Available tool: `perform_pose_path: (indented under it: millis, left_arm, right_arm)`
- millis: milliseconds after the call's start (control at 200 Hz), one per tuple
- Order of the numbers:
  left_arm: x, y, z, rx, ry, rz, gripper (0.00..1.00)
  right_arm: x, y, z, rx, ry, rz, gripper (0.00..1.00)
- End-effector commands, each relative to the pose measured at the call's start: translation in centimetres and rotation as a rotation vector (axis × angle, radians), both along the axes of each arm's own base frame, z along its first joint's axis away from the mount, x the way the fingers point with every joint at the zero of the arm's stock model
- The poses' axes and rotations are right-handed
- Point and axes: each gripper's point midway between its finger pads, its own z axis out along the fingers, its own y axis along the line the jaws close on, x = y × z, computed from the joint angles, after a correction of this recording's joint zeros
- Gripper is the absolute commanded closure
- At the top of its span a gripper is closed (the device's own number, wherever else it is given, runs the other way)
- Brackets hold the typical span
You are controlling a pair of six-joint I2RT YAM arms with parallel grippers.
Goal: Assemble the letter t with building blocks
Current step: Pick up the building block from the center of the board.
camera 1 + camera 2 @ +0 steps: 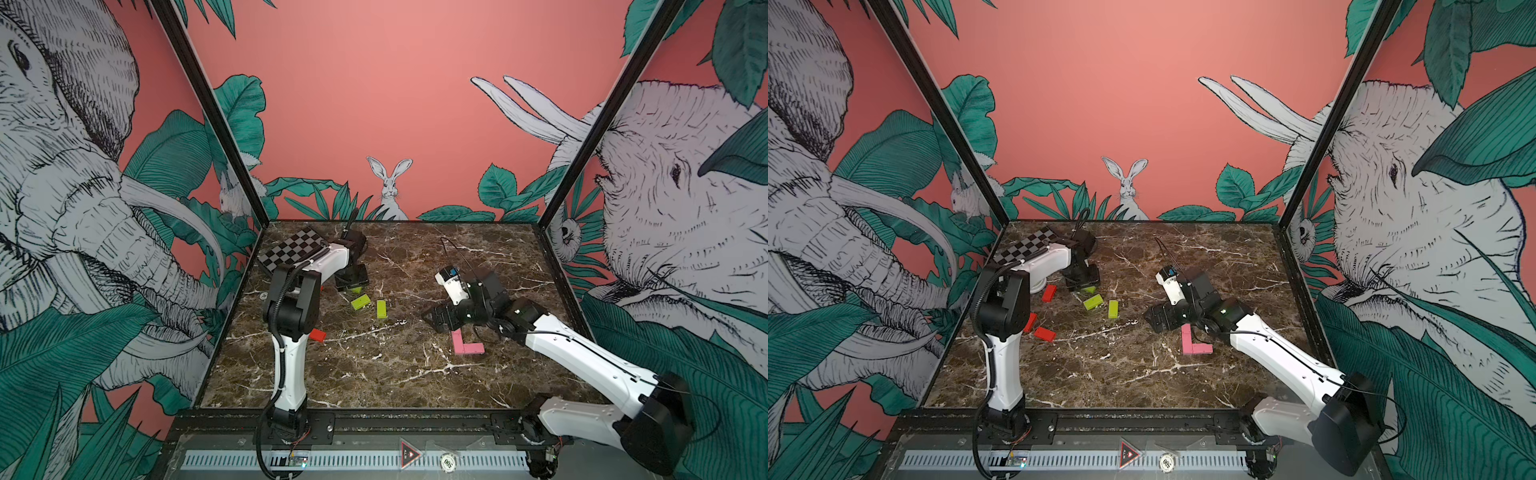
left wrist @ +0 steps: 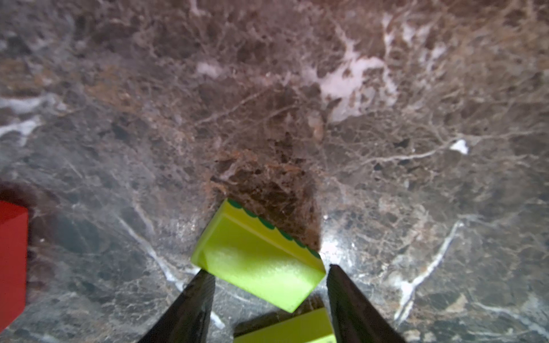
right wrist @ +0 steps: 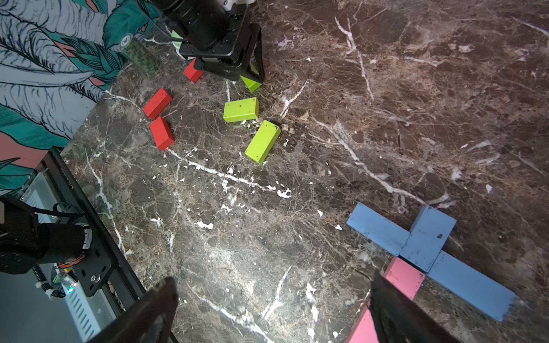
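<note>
My left gripper [image 2: 267, 269] straddles the flat lime green rectangular block [image 2: 255, 255] near the black-and-white chequered board [image 1: 291, 249]. Its jaws are apart, not yet clamped, I judge. The block's long axis lies skewed across them.

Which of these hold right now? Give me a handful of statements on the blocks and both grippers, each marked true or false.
1. A lime green block sits between the fingers of the left gripper. True.
2. The right gripper is shut on a block. False: its jaws stand wide open with nothing between them; a pink block lies beside one finger.
3. The light blue blocks lie scattered far apart. False: they touch one another.
4. Three red blocks lie loose on the table. True.
5. In a top view the pink blocks form an L. True.
</note>
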Motion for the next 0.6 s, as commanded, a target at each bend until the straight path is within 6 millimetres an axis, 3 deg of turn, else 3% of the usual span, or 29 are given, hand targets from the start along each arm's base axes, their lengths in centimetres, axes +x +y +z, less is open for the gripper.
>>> perform_pose_path:
  millis: [0, 315, 595]
  left_arm:
    - [0.47, 0.31, 0.35, 0.021, 0.007, -0.001, 0.38]
    - [1.17, 0.35, -0.17, 0.051, 0.026, -0.038, 0.43]
    - [1.08, 0.75, -0.09, 0.085, 0.029, -0.103, 0.63]
  right_arm:
    - [0.22, 0.42, -0.08, 0.021, -0.003, 0.002, 0.02]
    - [0.17, 0.70, -0.82, 0.017, 0.021, 0.011, 0.02]
    - [0.09, 0.70, -1.07, 0.014, 0.031, 0.011, 0.02]
